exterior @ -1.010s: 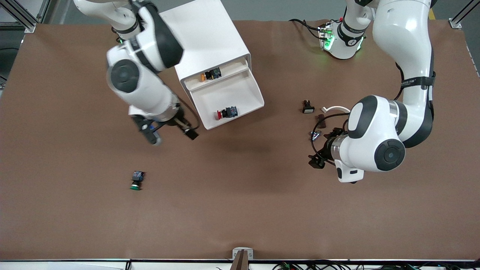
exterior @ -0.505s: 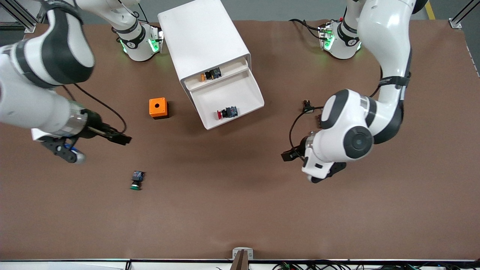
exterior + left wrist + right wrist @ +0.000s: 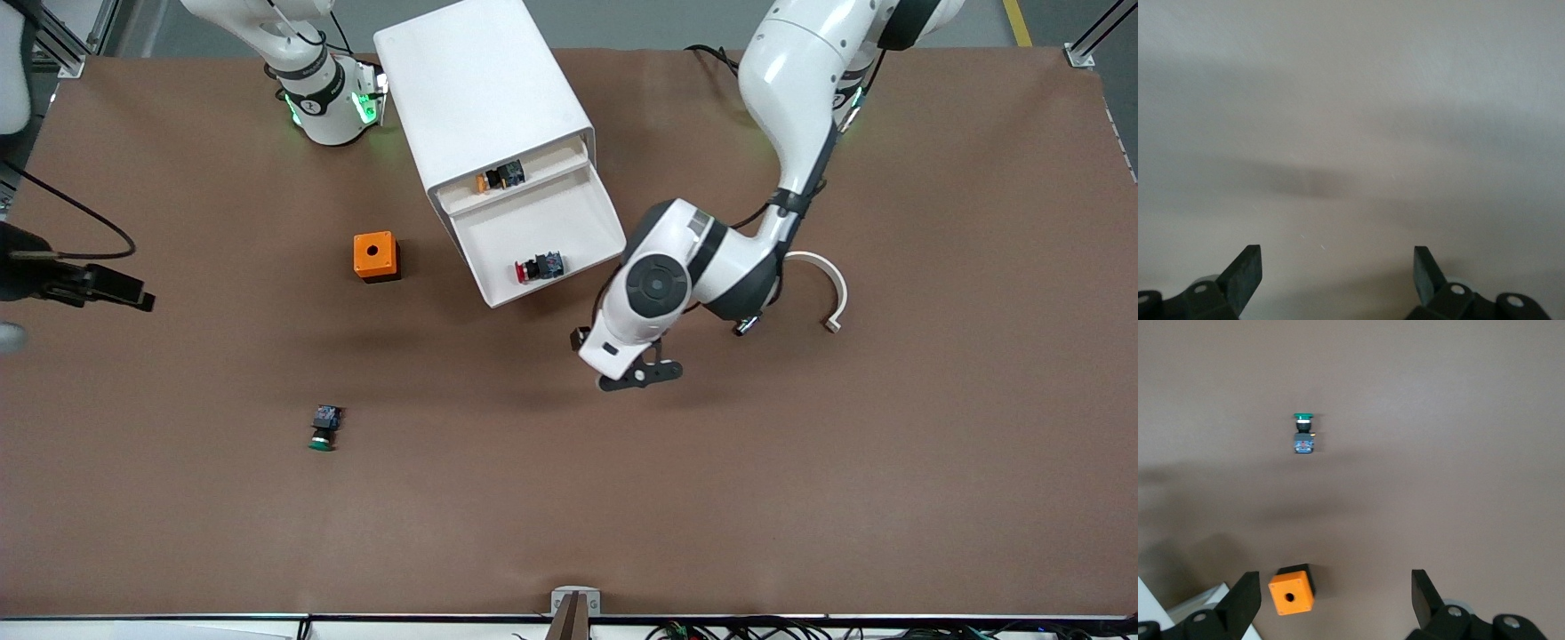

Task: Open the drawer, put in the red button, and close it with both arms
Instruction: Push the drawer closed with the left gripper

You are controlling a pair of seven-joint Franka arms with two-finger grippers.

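The white cabinet (image 3: 484, 84) stands near the robots' bases. Its second drawer (image 3: 591, 213) is pulled out, and the red button (image 3: 537, 267) lies inside it near the front wall. The uppermost drawer is open a little, with an orange and black button (image 3: 500, 176) in it. My left gripper (image 3: 640, 373) is over the table just in front of the open drawer; in the left wrist view it (image 3: 1338, 263) is open and empty, facing a blank pale surface. My right gripper (image 3: 1336, 587) is open and empty at the right arm's end of the table, almost out of the front view.
An orange box (image 3: 376, 256) (image 3: 1291, 592) sits beside the cabinet toward the right arm's end. A green-capped button (image 3: 322, 428) (image 3: 1303, 433) lies nearer the front camera. A white curved piece (image 3: 837, 276) lies toward the left arm's end.
My right arm has swung away from the cabinet to its end of the table, uncovering the orange box. My left arm has moved from its end to just in front of the open drawer.
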